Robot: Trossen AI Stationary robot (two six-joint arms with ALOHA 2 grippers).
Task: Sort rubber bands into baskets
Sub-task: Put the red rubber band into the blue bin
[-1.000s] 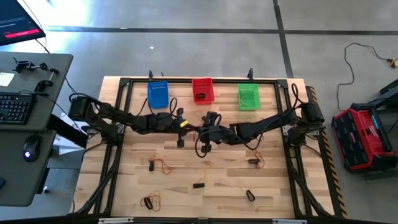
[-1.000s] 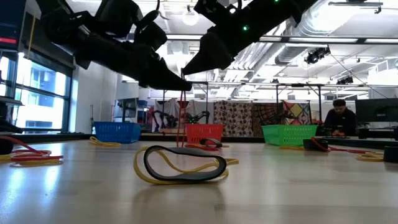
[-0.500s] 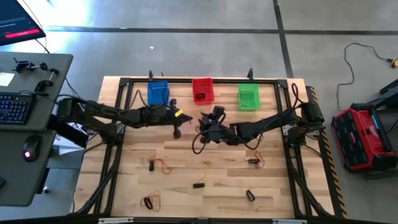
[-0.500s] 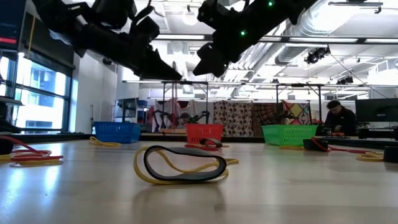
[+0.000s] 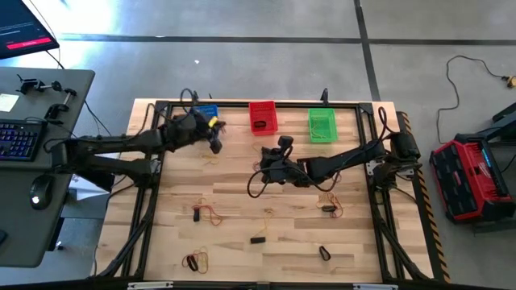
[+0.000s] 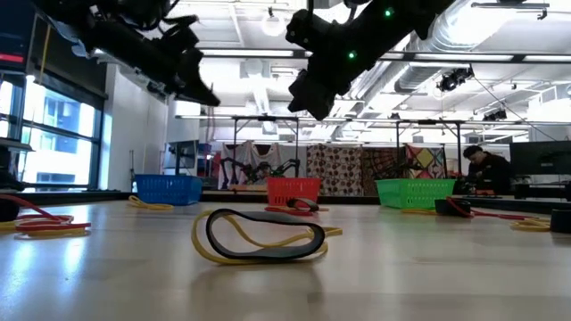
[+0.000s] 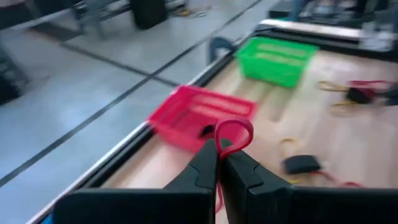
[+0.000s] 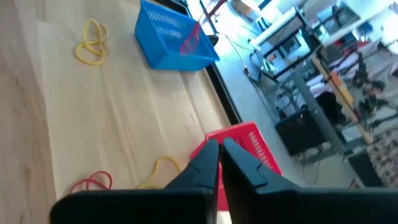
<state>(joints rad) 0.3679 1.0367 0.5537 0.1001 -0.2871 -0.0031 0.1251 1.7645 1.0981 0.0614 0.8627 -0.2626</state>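
Note:
My left gripper (image 5: 216,145) hovers above the table beside the blue basket (image 5: 206,111), shut on a red rubber band (image 7: 234,133). My right gripper (image 5: 266,161) hangs shut over the table's middle, in front of the red basket (image 5: 261,117), and its wrist view shows nothing between the fingers. The green basket (image 5: 322,125) stands to the right of the red one, and all three line the far edge. Several loose rubber bands lie on the wood, among them a black and yellow one (image 6: 259,236) and a red and yellow one (image 5: 208,213). My left gripper pinches the red rubber band between its two fingertips. A loop of the band (image 7: 236,130) stands out beyond the tips and a strand (image 7: 219,194) runs back between the fingers. The fingers point roughly level toward the table's right. The band is lifted clear of the table.
More bands lie near the front edge (image 5: 193,260), at the right (image 5: 330,208) and by the blue basket (image 8: 92,43). A black frame (image 5: 161,109) borders the table. A desk with a keyboard (image 5: 20,141) stands at the left. A person (image 6: 486,165) sits beyond the table.
My left gripper has risen and swung from the table's middle toward the far left, next to the blue basket, carrying the red band clear of the table. My right gripper has stayed over the middle and turned a little.

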